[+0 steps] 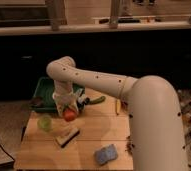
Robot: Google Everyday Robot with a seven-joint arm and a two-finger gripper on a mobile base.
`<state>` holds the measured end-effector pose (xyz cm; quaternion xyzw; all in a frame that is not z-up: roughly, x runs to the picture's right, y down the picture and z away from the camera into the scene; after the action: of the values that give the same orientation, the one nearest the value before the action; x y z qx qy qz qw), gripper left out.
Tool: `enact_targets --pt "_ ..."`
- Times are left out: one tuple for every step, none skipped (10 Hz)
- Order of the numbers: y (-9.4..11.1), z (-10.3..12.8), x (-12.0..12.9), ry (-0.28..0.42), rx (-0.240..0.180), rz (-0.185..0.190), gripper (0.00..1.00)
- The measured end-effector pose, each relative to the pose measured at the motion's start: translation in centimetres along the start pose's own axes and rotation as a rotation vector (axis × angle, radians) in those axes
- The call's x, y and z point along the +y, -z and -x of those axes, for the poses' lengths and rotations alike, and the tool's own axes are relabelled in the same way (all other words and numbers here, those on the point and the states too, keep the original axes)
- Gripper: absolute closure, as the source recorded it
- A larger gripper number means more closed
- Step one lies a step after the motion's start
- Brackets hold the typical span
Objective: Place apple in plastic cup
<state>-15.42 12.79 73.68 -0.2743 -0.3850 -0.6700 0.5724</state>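
Observation:
The apple [70,115], small and red-orange, is held in my gripper [69,111] well above the wooden table [94,135]. The arm reaches in from the right and bends down over it. The pale green plastic cup [45,122] stands upright on the table a short way left of the apple, apart from it. The gripper is shut on the apple.
A green tray [44,90] holding a white round bowl [60,98] sits behind the gripper. A brush or sponge block [67,135] lies in front of the apple, a blue sponge [106,154] nearer the front edge. A green item [95,101] and a yellow stick [117,106] lie at the right.

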Motion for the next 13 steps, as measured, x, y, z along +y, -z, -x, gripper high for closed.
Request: enact_targets --pt "0.0 -0.2 -1.0 0.016 0.005 0.0 1.0" --pt "0.0 -0.5 -1.9 0.03 0.015 -0.007 1.0" --pt "0.1 -0.7 -2.3 0.038 0.023 -0.012 1.0" --pt "0.1 -0.9 -2.8 0.045 0.03 -0.016 1.0" --pt "0.2 -1.2 -3.5 0.055 0.042 -0.024 1.0" --pt "0.2 -1.4 -4.1 0.063 0.055 -0.034 1.0" --pt "0.3 -1.7 -4.5 0.068 0.068 -0.045 1.0" --pt "0.5 -2.0 -5.2 0.078 0.081 -0.058 1.0" --pt "0.6 -2.3 -6.2 0.092 0.094 -0.071 1.0" --pt "0.6 -2.4 -6.9 0.104 0.101 -0.078 1.0" --pt "0.7 -2.6 -7.7 0.118 0.108 -0.086 1.0" --pt "0.7 -2.9 -8.3 0.133 0.114 -0.093 1.0" --pt "0.7 -3.0 -8.7 0.143 0.114 -0.097 1.0"
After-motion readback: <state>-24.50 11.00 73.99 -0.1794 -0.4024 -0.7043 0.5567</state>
